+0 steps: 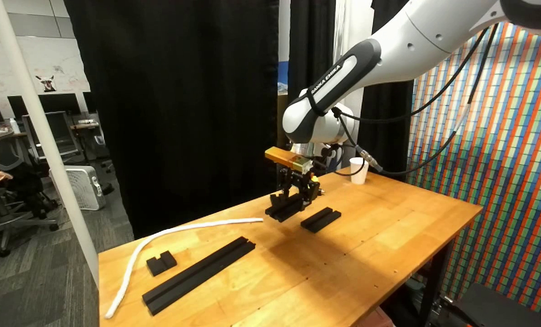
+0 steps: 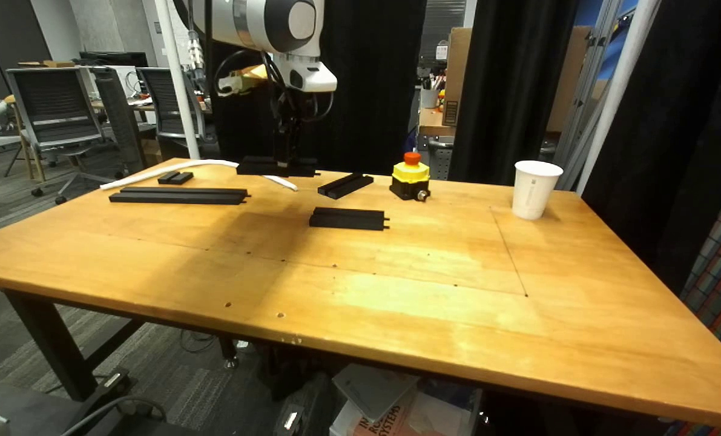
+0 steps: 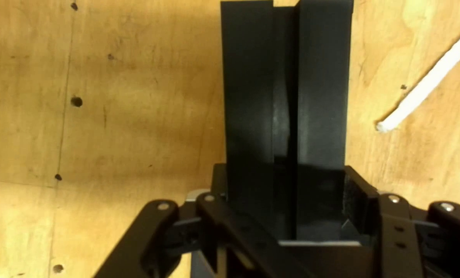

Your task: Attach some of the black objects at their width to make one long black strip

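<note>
Gripped across its width, a black bar with a groove down its middle hangs above the table. Its near end lies between both pads of my gripper, which is shut on it; the same bar shows side-on in an exterior view. On the table lies a long black strip, grooved, with small tabs at one end. Whether it is one piece or joined bars I cannot tell. Two shorter black bars rest apart from it, one partly hidden behind my gripper in an exterior view.
A stubby black block sits beside the strip. Around it curves a white cord, its end near the held bar. A yellow, red-topped button and a white paper cup stand farther along the wooden table.
</note>
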